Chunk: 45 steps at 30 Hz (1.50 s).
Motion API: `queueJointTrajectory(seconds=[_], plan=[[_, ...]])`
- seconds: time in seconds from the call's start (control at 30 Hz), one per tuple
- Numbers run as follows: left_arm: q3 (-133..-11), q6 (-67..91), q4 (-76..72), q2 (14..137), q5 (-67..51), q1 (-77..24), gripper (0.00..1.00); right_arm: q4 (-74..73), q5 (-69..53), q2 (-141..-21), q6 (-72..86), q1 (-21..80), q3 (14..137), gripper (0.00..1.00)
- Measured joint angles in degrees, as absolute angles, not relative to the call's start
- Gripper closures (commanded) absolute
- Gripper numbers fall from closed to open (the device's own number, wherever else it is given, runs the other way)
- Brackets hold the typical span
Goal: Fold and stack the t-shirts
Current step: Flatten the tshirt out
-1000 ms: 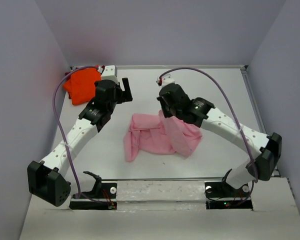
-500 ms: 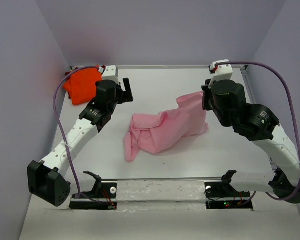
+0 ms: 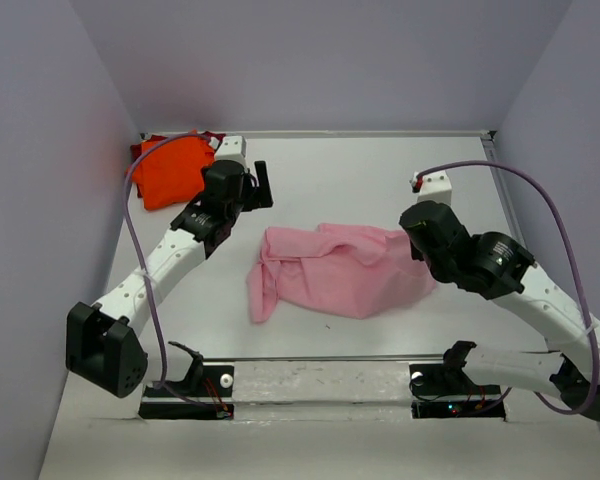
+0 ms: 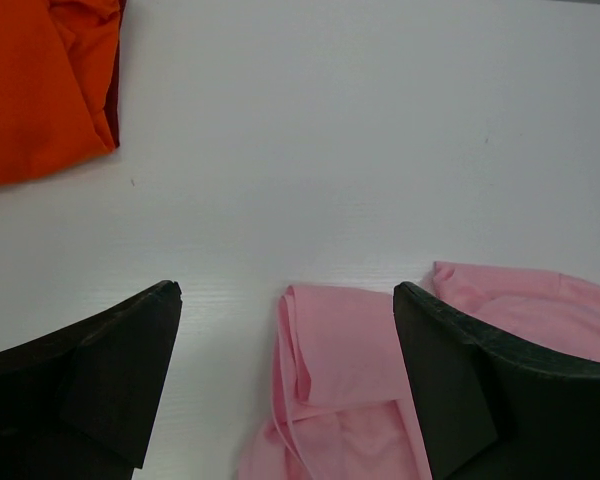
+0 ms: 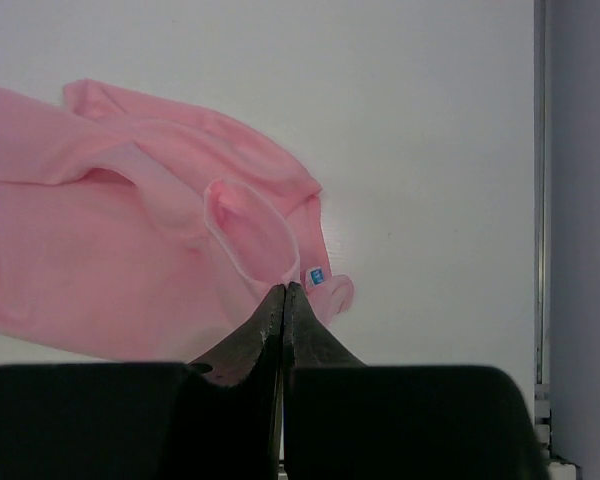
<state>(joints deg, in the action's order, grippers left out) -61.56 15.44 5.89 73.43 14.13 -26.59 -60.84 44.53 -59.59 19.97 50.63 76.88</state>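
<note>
The light pink t-shirt (image 3: 340,270) lies spread and rumpled mid-table. It also shows in the right wrist view (image 5: 120,250) and in the left wrist view (image 4: 350,350). My right gripper (image 3: 420,258) is shut (image 5: 283,290) on the pink shirt's right edge by the collar, where a blue label (image 5: 317,276) shows. My left gripper (image 3: 261,188) is open and empty (image 4: 287,292), above the table just behind the pink shirt's left end. The bright orange t-shirt (image 3: 170,170) lies folded in the far left corner (image 4: 40,90), with the dark red t-shirt (image 4: 113,100) showing only as an edge under it.
Purple walls close the table on the left, back and right. A raised rail (image 5: 541,200) runs along the table's right edge. The arm bases (image 3: 320,385) sit at the near edge.
My right gripper pulled the pink shirt's edge from the middle out to the right and raised it, so the shirt now lies spread out. The left arm shifted slightly right.
</note>
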Motion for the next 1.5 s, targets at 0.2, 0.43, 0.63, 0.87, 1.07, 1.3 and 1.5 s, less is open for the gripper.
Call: queueJointTrajectory(seconds=[0.2, 0.43, 0.63, 0.87, 1.07, 1.3, 1.5], plan=[[-61.7, 18.6, 6.9, 80.1, 9.8, -27.0, 0.07, -60.8, 43.7, -60.5, 21.6, 50.6, 72.5, 1.0], [-58.9, 27.3, 4.4, 87.7, -4.6, -27.6, 0.1, -59.1, 43.5, -60.4, 21.9, 50.6, 72.4, 1.0], [-48.2, 33.8, 0.9, 83.3, -8.5, -28.2, 0.11, -57.1, 43.4, -60.1, 21.8, 50.6, 71.5, 1.0], [-44.8, 35.9, 0.1, 77.4, -7.8, -28.2, 0.11, -55.2, 43.0, -59.7, 21.3, 50.6, 69.5, 1.0], [-44.6, 35.8, -0.7, 78.1, -5.7, -28.2, 0.11, -54.3, 42.3, -58.3, 21.2, 50.6, 68.5, 1.0], [-44.6, 35.6, -1.5, 83.4, -3.8, -28.4, 0.11, -53.8, 41.1, -55.2, 21.1, 50.6, 68.5, 1.0], [-44.7, 35.7, -3.8, 86.2, -2.2, -29.3, 0.13, -53.3, 41.2, -53.8, 21.2, 50.6, 67.7, 1.0]])
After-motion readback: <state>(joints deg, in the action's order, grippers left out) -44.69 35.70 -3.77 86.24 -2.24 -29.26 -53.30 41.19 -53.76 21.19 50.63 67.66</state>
